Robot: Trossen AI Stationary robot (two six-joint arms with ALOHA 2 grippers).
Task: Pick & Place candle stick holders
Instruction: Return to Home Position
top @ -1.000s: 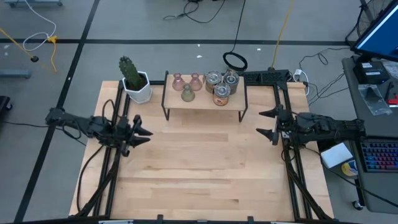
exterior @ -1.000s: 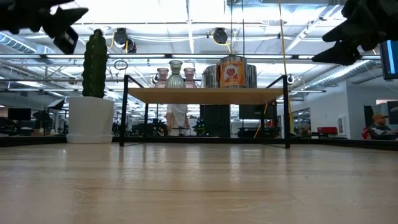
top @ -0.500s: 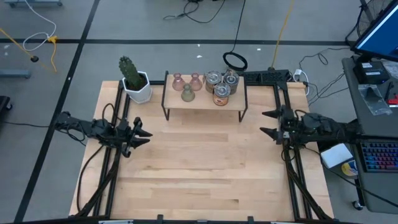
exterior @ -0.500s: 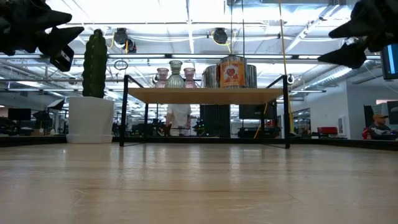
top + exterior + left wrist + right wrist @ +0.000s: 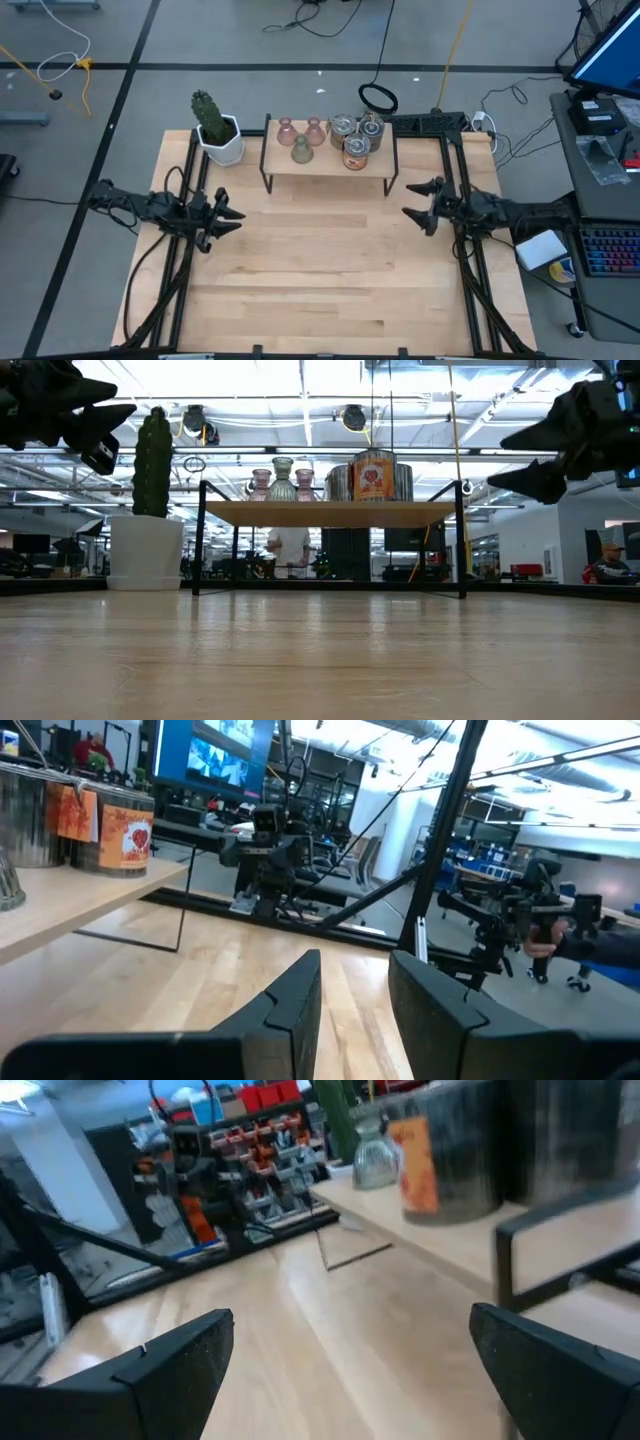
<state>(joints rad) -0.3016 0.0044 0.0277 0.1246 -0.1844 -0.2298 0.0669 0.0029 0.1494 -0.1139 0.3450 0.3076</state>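
The candle stick holders stand on a small wooden shelf [image 5: 330, 168] at the table's far side: two pinkish glass ones [image 5: 287, 129] [image 5: 315, 129] and an olive-green one [image 5: 301, 151], beside three metal tins, one with an orange label [image 5: 355, 153]. In the low view they stand in a row on the shelf top [image 5: 330, 512]. My left gripper [image 5: 232, 208] hangs open and empty above the table's left side. My right gripper [image 5: 410, 202] hangs open and empty just right of the shelf's near right leg, fingers pointing toward the table's left.
A white pot with a green cactus [image 5: 218, 132] stands on the table left of the shelf. The shelf rests on thin black legs [image 5: 462, 540]. Bare wooden table top [image 5: 320, 270] lies between the arms and toward the near edge. Black frame rails [image 5: 470, 280] run along both sides.
My right gripper has gone toward the table's left and a little down, closer to the shelf's right end, staying open. My left gripper has dipped a little. The holders have not moved.
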